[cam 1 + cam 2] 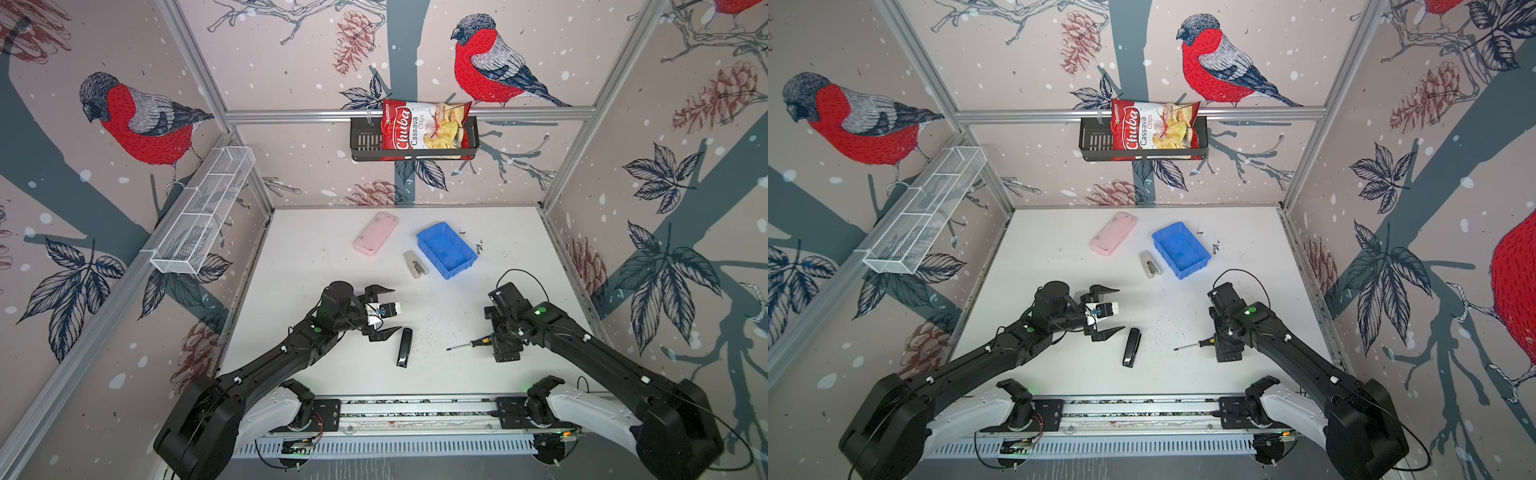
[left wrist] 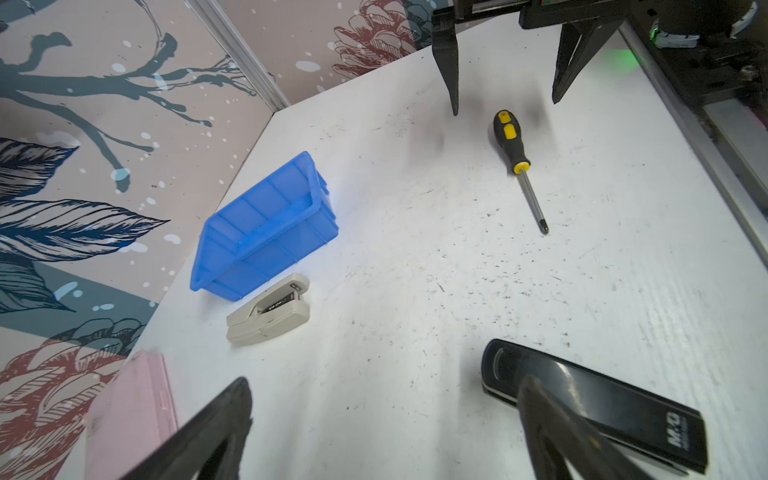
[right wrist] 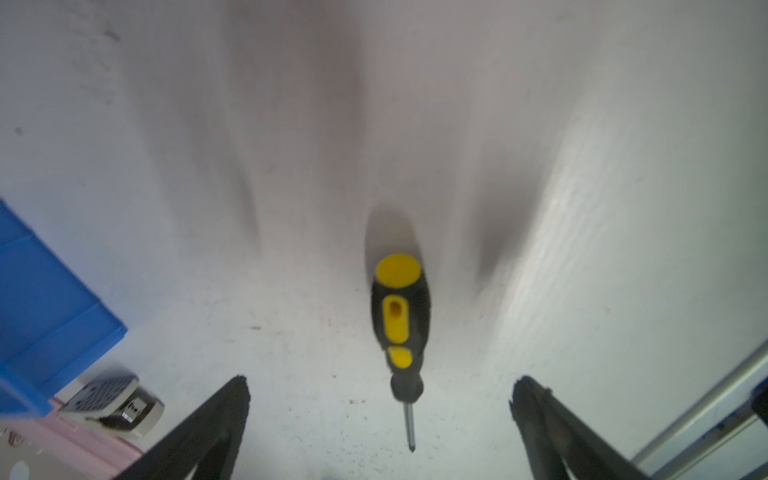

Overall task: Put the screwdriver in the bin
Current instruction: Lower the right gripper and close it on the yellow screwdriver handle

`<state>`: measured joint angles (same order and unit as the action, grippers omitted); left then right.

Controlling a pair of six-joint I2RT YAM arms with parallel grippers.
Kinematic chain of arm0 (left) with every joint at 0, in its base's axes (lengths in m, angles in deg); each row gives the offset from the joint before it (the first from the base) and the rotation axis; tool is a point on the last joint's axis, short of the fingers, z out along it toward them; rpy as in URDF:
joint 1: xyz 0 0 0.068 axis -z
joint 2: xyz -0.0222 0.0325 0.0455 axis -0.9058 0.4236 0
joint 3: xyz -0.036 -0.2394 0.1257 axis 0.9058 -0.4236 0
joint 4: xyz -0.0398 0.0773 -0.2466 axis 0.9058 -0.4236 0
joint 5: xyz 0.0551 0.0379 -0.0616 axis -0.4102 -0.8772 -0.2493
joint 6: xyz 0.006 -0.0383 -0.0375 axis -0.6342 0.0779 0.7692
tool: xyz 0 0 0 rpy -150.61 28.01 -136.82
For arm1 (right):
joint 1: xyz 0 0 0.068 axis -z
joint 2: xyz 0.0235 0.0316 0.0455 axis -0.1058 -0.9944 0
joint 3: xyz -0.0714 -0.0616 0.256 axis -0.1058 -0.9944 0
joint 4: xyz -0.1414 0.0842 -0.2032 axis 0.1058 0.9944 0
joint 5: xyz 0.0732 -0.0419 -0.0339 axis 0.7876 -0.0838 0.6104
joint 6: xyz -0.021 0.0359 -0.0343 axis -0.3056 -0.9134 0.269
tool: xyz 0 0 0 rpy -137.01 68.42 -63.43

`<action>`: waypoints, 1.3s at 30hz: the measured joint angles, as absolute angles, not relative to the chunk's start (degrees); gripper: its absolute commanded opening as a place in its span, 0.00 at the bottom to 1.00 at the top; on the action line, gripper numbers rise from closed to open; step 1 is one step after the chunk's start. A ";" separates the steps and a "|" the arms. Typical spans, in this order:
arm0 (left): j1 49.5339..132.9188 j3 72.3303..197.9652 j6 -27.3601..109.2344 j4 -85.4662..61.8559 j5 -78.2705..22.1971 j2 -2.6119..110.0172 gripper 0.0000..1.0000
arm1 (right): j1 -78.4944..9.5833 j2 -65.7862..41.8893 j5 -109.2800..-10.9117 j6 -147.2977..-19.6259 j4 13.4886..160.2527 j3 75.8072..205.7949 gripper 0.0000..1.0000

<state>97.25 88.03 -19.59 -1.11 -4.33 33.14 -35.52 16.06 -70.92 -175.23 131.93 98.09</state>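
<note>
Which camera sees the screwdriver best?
The left wrist view: the whole screwdriver lies sharp and clear, handle to tip. The right wrist view shows it close but blurry; both top views show it tiny.

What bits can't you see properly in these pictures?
- Screwdriver: handle end hidden under the right gripper in both top views.
- Bin: cut off by the edge and blurred in the right wrist view.
- Pink case: cut off by the edge in the left wrist view.
- Black stapler: partly behind the left gripper in the left wrist view.
</note>
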 measured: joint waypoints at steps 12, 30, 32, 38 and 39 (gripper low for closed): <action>97.41 87.40 -19.35 -1.20 -3.23 33.38 0.98 | -31.90 15.52 -69.22 -173.66 129.39 93.92 0.89; 97.47 87.53 -18.96 -1.22 -2.99 34.15 0.98 | -28.66 13.61 -63.32 -172.06 127.47 91.27 0.51; 97.51 87.53 -18.94 -1.22 -3.08 34.02 0.98 | -28.22 13.61 -62.84 -171.93 127.69 91.23 0.45; 97.51 87.51 -18.94 -1.20 -3.39 33.91 0.98 | -27.92 12.94 -62.07 -170.77 127.40 91.25 0.28; 97.51 87.51 -18.94 -1.20 -3.43 33.91 0.98 | -27.92 12.98 -62.09 -170.71 127.07 91.23 0.26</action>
